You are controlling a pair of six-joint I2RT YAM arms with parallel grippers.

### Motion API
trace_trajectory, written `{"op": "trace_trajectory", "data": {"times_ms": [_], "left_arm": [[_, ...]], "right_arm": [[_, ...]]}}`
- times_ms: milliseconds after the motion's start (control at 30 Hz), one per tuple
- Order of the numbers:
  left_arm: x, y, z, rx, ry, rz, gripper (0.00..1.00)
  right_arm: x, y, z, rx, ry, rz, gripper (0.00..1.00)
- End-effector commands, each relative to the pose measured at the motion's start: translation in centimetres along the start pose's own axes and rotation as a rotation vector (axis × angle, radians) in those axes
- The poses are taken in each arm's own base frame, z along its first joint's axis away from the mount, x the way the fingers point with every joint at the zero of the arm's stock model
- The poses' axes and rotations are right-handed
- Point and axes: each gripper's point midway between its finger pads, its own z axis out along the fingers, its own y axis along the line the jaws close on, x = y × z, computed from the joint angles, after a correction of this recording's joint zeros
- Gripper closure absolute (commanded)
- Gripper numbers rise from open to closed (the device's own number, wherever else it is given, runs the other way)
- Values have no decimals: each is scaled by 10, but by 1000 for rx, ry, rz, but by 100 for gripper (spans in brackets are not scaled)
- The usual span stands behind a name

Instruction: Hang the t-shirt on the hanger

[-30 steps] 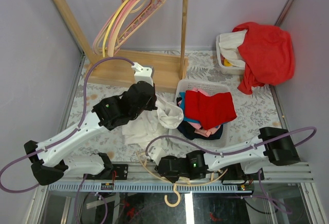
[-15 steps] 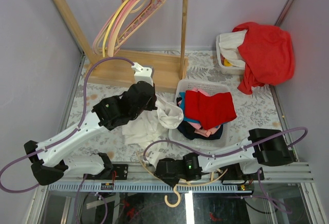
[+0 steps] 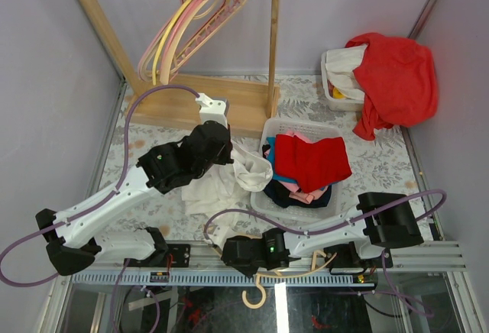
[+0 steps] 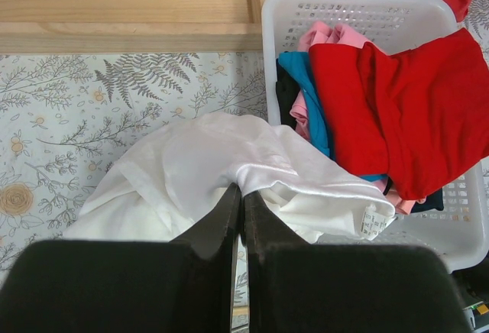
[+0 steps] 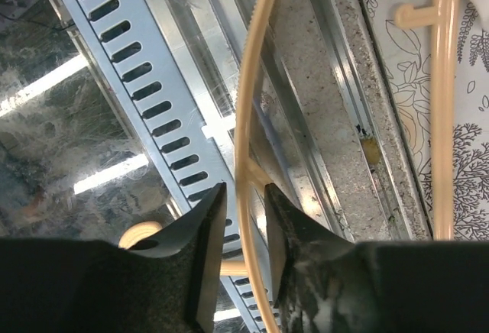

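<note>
The white t-shirt (image 4: 191, 169) lies bunched on the patterned table, one fold draped over the corner of the basket. My left gripper (image 4: 243, 190) is shut on a raised fold of it; from above that gripper (image 3: 231, 163) sits over the t-shirt (image 3: 210, 192). The pale peach hanger (image 5: 244, 111) lies across the metal rail at the near edge, its hook (image 3: 254, 296) poking past the rail. My right gripper (image 5: 245, 192) straddles one thin arm of the hanger with a gap left beside the rod, so it reads as open. In the top view this gripper (image 3: 228, 254) is low at the table's front.
A white basket (image 3: 295, 125) of red, blue and pink clothes stands right of the t-shirt. A wooden rack (image 3: 273, 43) with pink and yellow hangers (image 3: 179, 39) stands at the back. A red garment (image 3: 397, 73) covers a bin (image 3: 335, 101) at the far right.
My right arm has slid left along the near edge, and the hanger's hook has shifted a little left with it. The left arm and the t-shirt have stayed put.
</note>
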Motion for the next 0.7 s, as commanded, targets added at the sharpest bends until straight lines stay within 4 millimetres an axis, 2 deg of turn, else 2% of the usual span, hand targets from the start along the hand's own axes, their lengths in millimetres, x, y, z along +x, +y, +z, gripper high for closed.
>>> {"op": "trace_trajectory", "data": {"times_ms": [0,167,333,500,567,667], "left_arm": [[-8,1,-4,6,-28,-24,100],[-8,0,-4,9,-28,-29,100],[-10,-2,-5,17,-30,-35,100],[-11,-2,-6,20,-34,-38,100],[-12,-3,-5,21,-34,-37,100],[-11,-4,-4,20,-32,-35,100]], "right_arm": [[97,83,-24,-110,115,-355,70],[92,87,-35,-106,82,-364,76],[85,91,-50,-100,31,-369,70],[78,96,-67,-114,-38,-372,68],[77,99,-70,-131,-55,-370,62],[80,101,-71,-150,-52,-369,61]]}}
